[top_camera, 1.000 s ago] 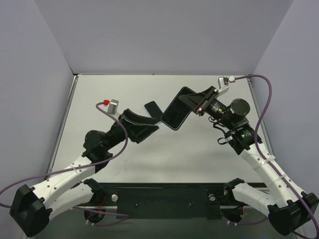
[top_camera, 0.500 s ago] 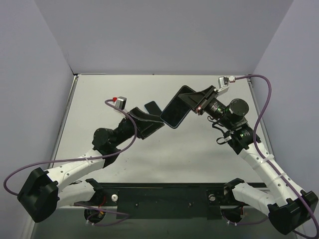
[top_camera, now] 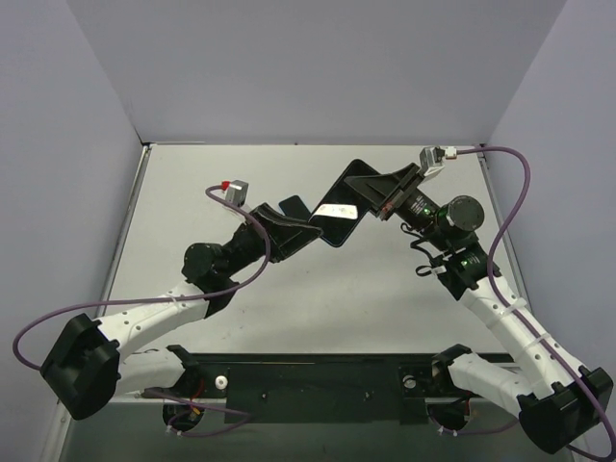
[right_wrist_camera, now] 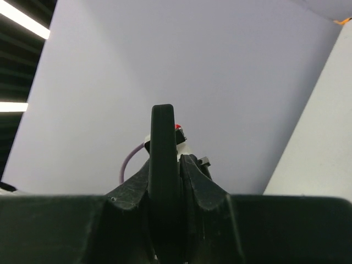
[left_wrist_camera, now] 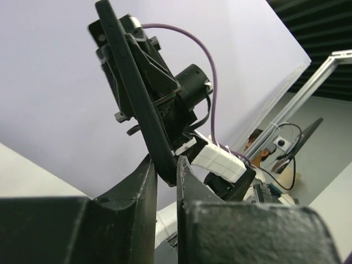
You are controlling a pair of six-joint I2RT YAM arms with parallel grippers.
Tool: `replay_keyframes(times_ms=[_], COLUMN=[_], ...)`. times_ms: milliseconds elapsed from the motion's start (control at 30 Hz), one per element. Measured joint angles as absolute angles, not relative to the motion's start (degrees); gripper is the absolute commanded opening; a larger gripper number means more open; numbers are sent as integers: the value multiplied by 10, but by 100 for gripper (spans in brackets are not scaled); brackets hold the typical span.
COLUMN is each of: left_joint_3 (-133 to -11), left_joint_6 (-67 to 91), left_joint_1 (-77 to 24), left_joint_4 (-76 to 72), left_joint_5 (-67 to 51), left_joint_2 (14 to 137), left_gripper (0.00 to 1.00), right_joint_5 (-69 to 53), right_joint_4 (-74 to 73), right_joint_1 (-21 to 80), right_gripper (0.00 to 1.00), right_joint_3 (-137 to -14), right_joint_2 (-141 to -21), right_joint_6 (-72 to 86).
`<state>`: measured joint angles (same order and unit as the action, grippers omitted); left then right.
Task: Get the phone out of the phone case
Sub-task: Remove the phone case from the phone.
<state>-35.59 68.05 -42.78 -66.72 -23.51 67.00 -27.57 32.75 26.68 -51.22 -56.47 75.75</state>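
Gripping both ends of the phone (top_camera: 337,210), the 2 arms hold it up in mid-air over the worktop (top_camera: 385,298), roughly centre-back. Phone sits inside its phone case (right_wrist_camera: 163,148); no gap seen btw the two. Top view: slab runs diagonally, one end to the L, other end to the R, screen side turned up w/ a pale glare patch on it.

R end effector (top_camera: 378,194): jaws narrow, clamped on the R end of the phone case. R wrist view shows the case edge-on, a dark rounded strip standing upright btw the two fingers (right_wrist_camera: 190,181), both pressed against it.

L end effector (top_camera: 310,233): jaws narrow too, pinching the L end. L wrist view: slab rises from btw the fingertips (left_wrist_camera: 144,181), leaning L, both tips touching its faces. R arm's wrist & purple cable (left_wrist_camera: 213,93) show behind it.

Small dark flat piece (top_camera: 292,205) lies on the worktop just beyond the L end effector, apart from the phone; can't tell what it is.
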Motion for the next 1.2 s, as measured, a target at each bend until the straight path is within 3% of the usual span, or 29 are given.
replay_keyframes(times_ms=[200,667,867,900,933,1067,1133,1200], left_joint_3=[-371,-435,-429,-428,-426,-404,-382,-358], left_joint_6=[649,578,541,535,530,502,486,472], left_joint_1=[-426,-423,-409,-406,-404,-414,-429,-439], left_joint_4=[-724,-772,-712,-686,-663,-579,-529,-472], left_joint_5=[-265,-390,-363,-351,-340,-305,-288,-272], left_joint_2=[686,726,706,696,685,632,591,538], left_gripper=[0,0,2,9,31,72,79,80], right_joint_5=[-294,-291,-295,-295,-295,-290,-284,-279], right_joint_4=[429,595,600,590,575,436,357,284], right_joint_1=[266,298,310,309,307,300,300,300], right_gripper=[0,0,0,0,0,0,0,0], right_joint_3=[-482,-463,-464,-464,-465,-486,-516,-555], right_joint_2=[-580,-664,-656,-649,-641,-584,-562,-548], right_joint_6=[858,1083,1097,1088,1075,955,879,798])
